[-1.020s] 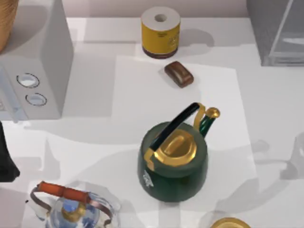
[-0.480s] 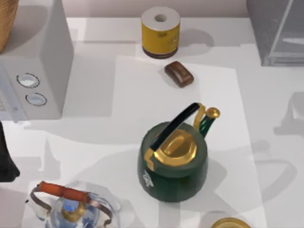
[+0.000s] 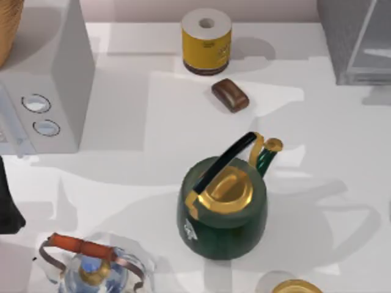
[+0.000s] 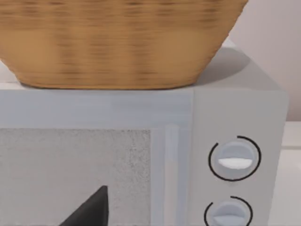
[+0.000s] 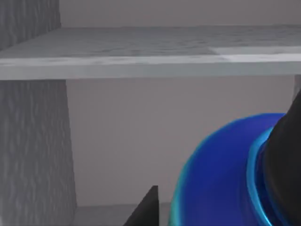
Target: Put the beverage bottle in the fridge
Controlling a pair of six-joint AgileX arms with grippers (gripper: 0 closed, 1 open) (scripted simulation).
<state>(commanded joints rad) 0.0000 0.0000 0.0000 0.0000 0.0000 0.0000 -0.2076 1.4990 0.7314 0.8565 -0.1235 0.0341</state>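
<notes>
The beverage bottle [image 5: 221, 174] is blue and close up in the right wrist view, with my right gripper [image 5: 211, 193] shut on it; one dark finger lies against its side. Behind it are the fridge's grey inner wall and a pale shelf [image 5: 150, 61], so the bottle is inside the cabinet's opening. In the top view the fridge [image 3: 354, 43] is the large grey box with a glassy panel at the back right corner. My left arm [image 3: 7, 207] is parked at the table's left edge, and its gripper [image 4: 91, 212] faces the microwave.
A green and gold kettle [image 3: 223, 204] stands mid-table. A glass kettle [image 3: 91, 268] is at the front left. A yellow roll [image 3: 206, 39] and a brown block [image 3: 230, 95] sit at the back. The white microwave [image 3: 43, 91] on the left carries a wicker basket [image 4: 117, 42].
The arm's shadow on the right side of the table has slid toward the back, up to the fridge. The objects on the table and the left arm have not moved.
</notes>
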